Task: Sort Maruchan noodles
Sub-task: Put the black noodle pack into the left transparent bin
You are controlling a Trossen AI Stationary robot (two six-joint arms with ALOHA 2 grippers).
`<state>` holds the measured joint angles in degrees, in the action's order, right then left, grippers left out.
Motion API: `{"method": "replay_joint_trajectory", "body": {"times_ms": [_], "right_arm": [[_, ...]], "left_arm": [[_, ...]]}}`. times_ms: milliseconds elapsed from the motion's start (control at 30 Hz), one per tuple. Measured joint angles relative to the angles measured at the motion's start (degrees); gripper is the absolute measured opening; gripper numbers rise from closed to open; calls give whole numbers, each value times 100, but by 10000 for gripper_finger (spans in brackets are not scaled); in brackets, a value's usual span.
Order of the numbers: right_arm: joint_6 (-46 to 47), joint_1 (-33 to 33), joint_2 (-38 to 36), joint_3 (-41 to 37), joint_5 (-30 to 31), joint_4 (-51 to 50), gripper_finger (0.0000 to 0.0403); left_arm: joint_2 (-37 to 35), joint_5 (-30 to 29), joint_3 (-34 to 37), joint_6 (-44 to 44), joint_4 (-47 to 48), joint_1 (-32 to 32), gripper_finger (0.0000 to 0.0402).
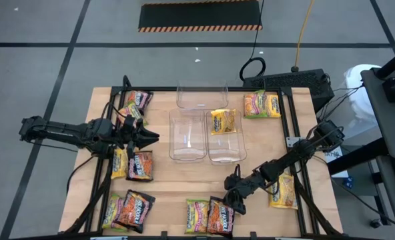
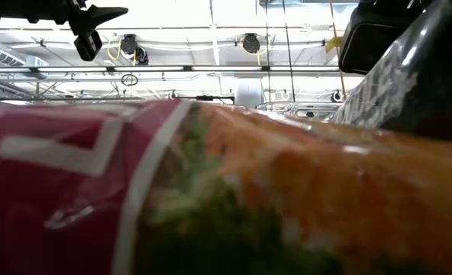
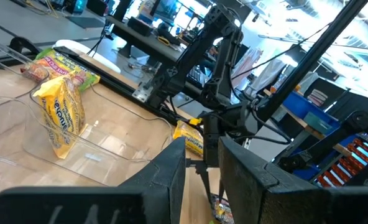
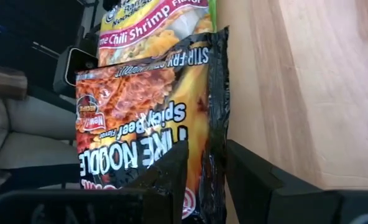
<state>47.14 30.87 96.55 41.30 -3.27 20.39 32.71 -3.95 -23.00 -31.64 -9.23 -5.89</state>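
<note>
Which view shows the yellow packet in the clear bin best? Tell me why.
Left wrist view: the yellow packet shows large, leaning inside the clear bin. The high view shows it small from above. The low and right wrist views do not show it.

Twelve packets of Maruchan noodles (image 1: pixel 261 105) can be counted on the tabletop: four dark brown packets (image 1: pixel 141 165), what look like four yellow packets (image 1: pixel 284 192) and four pink-green packets (image 1: pixel 196 215), though the colour of one half-covered packet at the near left corner is hard to tell. There are three clear bins (image 1: pixel 187 135), one toward the far edge and two side by side in front of it, and one of the yellow packets lies in one of the pair. Two robot arms (image 1: pixel 64 132) reach over the tabletop.
</note>
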Motion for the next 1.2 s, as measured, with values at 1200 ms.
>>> {"method": "replay_joint_trajectory", "body": {"times_ms": [1200], "right_arm": [[-159,2,756,5,-127,927,92]], "left_arm": [[2,0,2,-50,-4,2,102]]}}
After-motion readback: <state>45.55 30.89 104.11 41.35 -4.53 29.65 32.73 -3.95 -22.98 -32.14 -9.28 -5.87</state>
